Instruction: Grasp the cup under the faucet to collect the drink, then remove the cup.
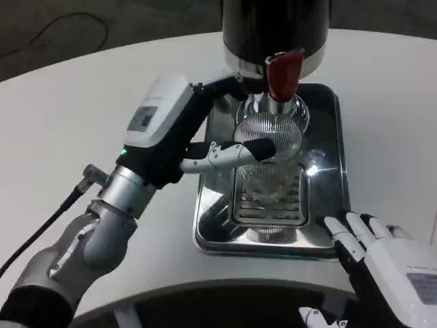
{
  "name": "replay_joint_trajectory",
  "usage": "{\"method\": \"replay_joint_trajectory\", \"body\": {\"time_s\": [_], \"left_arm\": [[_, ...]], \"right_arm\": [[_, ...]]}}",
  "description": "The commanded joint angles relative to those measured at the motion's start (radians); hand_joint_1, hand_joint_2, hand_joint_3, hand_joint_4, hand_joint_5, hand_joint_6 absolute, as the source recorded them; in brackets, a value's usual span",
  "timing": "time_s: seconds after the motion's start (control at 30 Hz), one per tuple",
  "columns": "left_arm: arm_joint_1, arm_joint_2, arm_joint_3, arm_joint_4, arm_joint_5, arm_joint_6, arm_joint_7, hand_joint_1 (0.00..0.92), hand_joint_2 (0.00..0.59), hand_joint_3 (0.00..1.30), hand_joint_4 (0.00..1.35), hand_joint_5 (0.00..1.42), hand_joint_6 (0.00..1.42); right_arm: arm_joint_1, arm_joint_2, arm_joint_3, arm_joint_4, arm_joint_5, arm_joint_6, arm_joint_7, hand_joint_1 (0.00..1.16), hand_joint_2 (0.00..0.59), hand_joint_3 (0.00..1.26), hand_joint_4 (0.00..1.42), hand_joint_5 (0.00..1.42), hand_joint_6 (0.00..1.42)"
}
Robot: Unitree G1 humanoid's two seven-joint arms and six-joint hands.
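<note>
the ribbed clear glass cup (268,140) stands on the slotted grate (268,205) of the steel drip tray (326,225), directly beneath the red faucet lever (282,74) of the black drink dispenser (276,27), which rises at the far end of the tray. the left hand (205,137) reaches in from the tray's left side and its fingers (229,154) are closing beside the red lever, above the rim of the cup under the spout, though whether the cup's far side is gripped, or how firmly, cannot be told because the hand's back hides it. the right hand (382,263) hovers above the white bench (75,102) just off the tray's near right corner, holding nothing, its fingers straight and a little apart, the tips close to the tray's rim. whether any drink is flowing or how full the cup is cannot be told; the glass looks clear. by my reading the task stands at the collecting step: cup positioned, filling either pending or under way. the next move probably calls for the lever above the cup to be worked, perhaps by the left hand, while the cup stays upright and centred under the spout; afterwards the cup must be drawn level toward the tray's near edge, clear of the lever, without tipping.
</note>
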Motion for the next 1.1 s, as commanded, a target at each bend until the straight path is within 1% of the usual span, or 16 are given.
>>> {"method": "replay_joint_trajectory", "body": {"time_s": [0.03, 0.1, 0.27, 0.33, 0.47, 0.5, 0.57, 0.6, 0.67, 0.7, 0.8, 0.9, 1.1], "left_arm": [[0.082, 0.034, 0.057, -0.129, -0.054, -0.022, -0.023, 0.013, 0.050, 0.15, 0.21, 0.47, 0.64], [0.112, 0.042, 0.075, -0.180, -0.079, -0.025, -0.046, 0.014, 0.057, 0.16, 0.22, 0.48, 0.65], [0.165, 0.043, 0.117, -0.269, -0.151, -0.030, -0.111, 0.014, 0.059, 0.22, 0.28, 0.51, 0.67], [0.175, 0.038, 0.131, -0.297, -0.202, -0.039, -0.152, 0.018, 0.073, 0.26, 0.32, 0.53, 0.67], [0.177, 0.035, 0.148, -0.348, -0.359, -0.065, -0.272, 0.009, 0.090, 0.32, 0.39, 0.55, 0.64], [0.176, 0.034, 0.150, -0.355, -0.385, -0.063, -0.300, 0.010, 0.099, 0.34, 0.40, 0.54, 0.57], [0.169, 0.032, 0.148, -0.376, -0.466, -0.045, -0.379, 0.012, 0.102, 0.34, 0.40, 0.53, 0.49], [0.162, 0.032, 0.144, -0.389, -0.519, -0.024, -0.433, 0.012, 0.102, 0.35, 0.40, 0.53, 0.49], [0.150, 0.030, 0.142, -0.409, -0.600, 0.016, -0.525, 0.005, 0.105, 0.35, 0.35, 0.47, 0.42], [0.136, 0.032, 0.139, -0.419, -0.656, 0.056, -0.590, 0.001, 0.097, 0.35, 0.32, 0.44, 0.39], [0.108, 0.025, 0.146, -0.436, -0.773, 0.161, -0.743, 0.000, 0.097, 0.34, 0.30, 0.43, 0.36], [0.088, 0.010, 0.165, -0.432, -0.841, 0.243, -0.843, 0.000, 0.096, 0.30, 0.25, 0.38, 0.31], [0.057, -0.022, 0.202, -0.426, -0.908, 0.382, -0.975, 0.000, 0.089, 0.24, 0.20, 0.32, 0.27]], "right_arm": [[0.007, 0.033, 0.014, 0.004, 0.010, 0.007, -0.001, 0.33, 0.407, 0.08, 0.00, 0.00, 0.00], [0.008, 0.033, 0.016, 0.005, 0.010, 0.008, -0.003, 0.33, 0.407, 0.08, 0.00, 0.00, 0.00], [0.007, 0.034, 0.016, 0.007, 0.012, 0.013, -0.005, 0.33, 0.407, 0.08, 0.00, 0.00, 0.00], [0.006, 0.033, 0.015, 0.007, 0.014, 0.015, -0.007, 0.33, 0.407, 0.08, 0.00, 0.00, 0.00], [0.005, 0.034, 0.014, 0.008, 0.016, 0.019, -0.011, 0.33, 0.407, 0.09, 0.00, 0.00, 0.00], [0.005, 0.033, 0.014, 0.009, 0.017, 0.020, -0.011, 0.33, 0.407, 0.09, 0.00, 0.00, 0.00], [0.003, 0.033, 0.016, 0.011, 0.016, 0.021, -0.013, 0.33, 0.407, 0.09, 0.00, 0.00, 0.00], [0.003, 0.033, 0.017, 0.012, 0.016, 0.021, -0.013, 0.33, 0.407, 0.09, 0.00, 0.00, 0.00], [0.001, 0.035, 0.018, 0.013, 0.016, 0.022, -0.015, 0.33, 0.407, 0.09, 0.00, 0.00, 0.00], [0.001, 0.035, 0.018, 0.014, 0.016, 0.022, -0.016, 0.33, 0.407, 0.09, 0.00, 0.00, 0.00], [-0.001, 0.037, 0.018, 0.016, 0.015, 0.025, -0.017, 0.33, 0.407, 0.09, 0.00, 0.00, 0.00], [-0.001, 0.037, 0.017, 0.018, 0.016, 0.026, -0.019, 0.33, 0.407, 0.09, 0.00, 0.00, 0.00], [-0.001, 0.034, 0.016, 0.022, 0.019, 0.034, -0.022, 0.33, 0.407, 0.09, 0.00, 0.00, 0.00]]}}
